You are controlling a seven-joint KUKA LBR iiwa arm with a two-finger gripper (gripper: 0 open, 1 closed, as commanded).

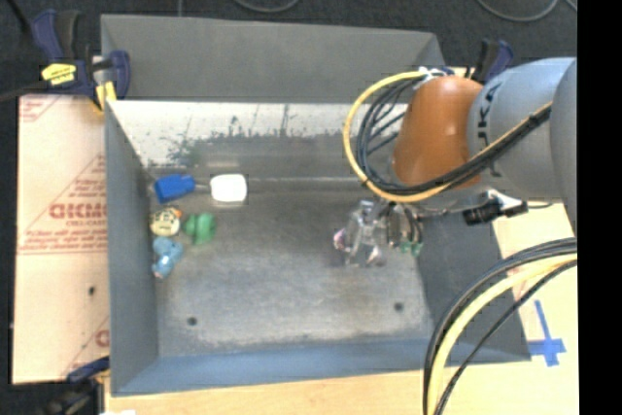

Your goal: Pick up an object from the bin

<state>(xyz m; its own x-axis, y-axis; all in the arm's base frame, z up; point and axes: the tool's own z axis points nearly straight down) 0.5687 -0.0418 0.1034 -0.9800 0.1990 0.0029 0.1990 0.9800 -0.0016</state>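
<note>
My gripper [366, 241] hangs low over the right part of the bin floor, below the arm's orange cover. A small purple thing [342, 238] shows right against its left side and a small green thing [412, 248] against its right side; whether either is held cannot be told. The other loose things lie far off at the bin's left: a white block [228, 189], a blue block [174, 189] and a green piece [200, 227].
A yellowish round thing [165, 223] and a pale blue piece [166, 256] lie by the left wall, below the blue block. Bare floor stretches between that cluster and the gripper. The arm and its cables cover the bin's right wall.
</note>
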